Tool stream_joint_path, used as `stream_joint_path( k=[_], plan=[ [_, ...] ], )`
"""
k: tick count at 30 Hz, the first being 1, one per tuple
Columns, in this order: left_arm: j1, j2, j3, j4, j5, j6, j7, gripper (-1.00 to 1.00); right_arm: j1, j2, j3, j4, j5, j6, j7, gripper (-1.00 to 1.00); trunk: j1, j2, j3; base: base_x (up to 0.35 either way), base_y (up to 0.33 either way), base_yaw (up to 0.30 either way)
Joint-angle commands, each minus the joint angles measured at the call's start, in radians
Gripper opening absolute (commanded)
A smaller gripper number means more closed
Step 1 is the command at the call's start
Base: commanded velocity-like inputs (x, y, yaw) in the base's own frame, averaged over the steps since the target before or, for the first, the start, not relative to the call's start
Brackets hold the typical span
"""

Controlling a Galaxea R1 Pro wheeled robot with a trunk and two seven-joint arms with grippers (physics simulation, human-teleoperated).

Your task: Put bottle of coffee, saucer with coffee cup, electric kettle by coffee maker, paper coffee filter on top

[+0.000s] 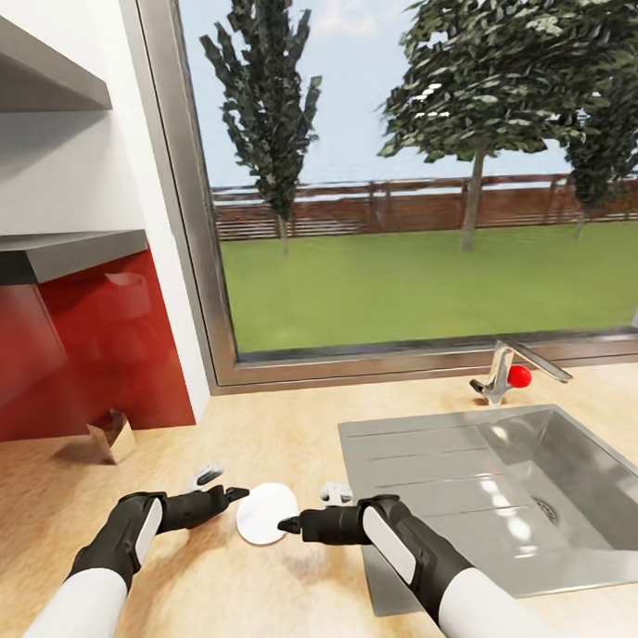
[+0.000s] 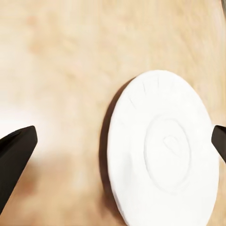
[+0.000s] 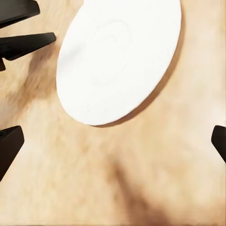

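The saucer (image 1: 265, 513), a small flat white plate, lies bare on the light wood kitchen countertop (image 1: 268, 433) just left of the sink. My left gripper (image 1: 224, 486) is low over the counter at the saucer's left and open; its black fingers (image 2: 14, 160) stand wide apart with the saucer (image 2: 162, 150) between them. My right gripper (image 1: 309, 511) hovers at the saucer's right edge, also open, and the saucer (image 3: 120, 59) lies ahead of its fingertips (image 3: 9, 146). The coffee maker, bottle of coffee, paper coffee filter, coffee cup and electric kettle are out of view.
A steel sink (image 1: 549, 495) with drainboard fills the counter's right side, and its tap (image 1: 507, 366) has a red knob. Two dark grey wall boards (image 1: 65, 251) hang at upper left above a red backsplash (image 1: 79, 357). A small brown folded box (image 1: 111, 436) stands below it.
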Motion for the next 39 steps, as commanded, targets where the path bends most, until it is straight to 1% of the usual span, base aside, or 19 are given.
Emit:
stream_joint_path(
  k=[1, 6, 8, 10, 14, 28, 30, 34, 39],
  plan=[
    [0.000, -0.001, 0.004, 0.000, -0.013, 0.005, -0.005, 1.00, -0.001, 0.000, 0.001, 0.002, 0.000, 0.003, 0.002, 1.00, 0.001, 0.000, -0.001, 0.000, 0.000, 0.000],
    [0.000, -0.004, 0.004, 0.000, -0.009, 0.004, -0.005, 1.00, -0.001, 0.000, 0.001, 0.009, -0.001, 0.003, 0.002, 1.00, 0.001, 0.000, -0.001, 0.000, 0.000, 0.000],
    [0.000, -0.015, 0.004, 0.000, -0.009, 0.004, -0.005, 1.00, -0.001, 0.000, 0.001, 0.009, -0.001, 0.003, 0.002, 1.00, 0.001, 0.000, -0.001, 0.000, 0.000, 0.000],
    [0.000, -0.034, 0.004, 0.000, -0.009, 0.004, -0.004, 1.00, -0.001, 0.000, 0.001, 0.009, -0.001, 0.003, 0.002, 1.00, 0.001, 0.000, -0.001, 0.000, 0.000, 0.000],
    [0.000, -0.046, 0.002, 0.000, -0.009, 0.004, -0.003, 1.00, 0.000, 0.000, 0.001, 0.010, -0.001, 0.003, 0.002, 1.00, 0.001, 0.000, -0.001, 0.000, 0.000, 0.000],
    [0.000, -0.054, 0.002, 0.011, -0.007, 0.004, -0.004, 1.00, -0.001, -0.001, -0.001, 0.010, -0.003, 0.003, 0.001, 1.00, 0.001, 0.000, -0.001, 0.000, 0.000, 0.000],
    [0.000, -0.058, 0.002, 0.012, -0.007, 0.004, -0.004, 1.00, -0.001, -0.001, -0.001, 0.011, -0.010, 0.003, 0.001, 1.00, 0.001, 0.000, -0.001, 0.000, 0.000, 0.000],
    [0.001, -0.065, 0.000, 0.013, -0.007, 0.004, -0.005, 1.00, -0.001, -0.001, -0.001, 0.013, -0.052, 0.003, 0.001, 1.00, 0.001, 0.000, -0.001, 0.000, 0.000, 0.000],
    [0.001, -0.066, 0.001, 0.014, -0.007, 0.004, -0.005, 1.00, -0.001, -0.001, -0.001, 0.030, -0.072, 0.003, 0.000, 1.00, 0.001, 0.000, -0.001, 0.000, 0.000, 0.000]
  ],
)
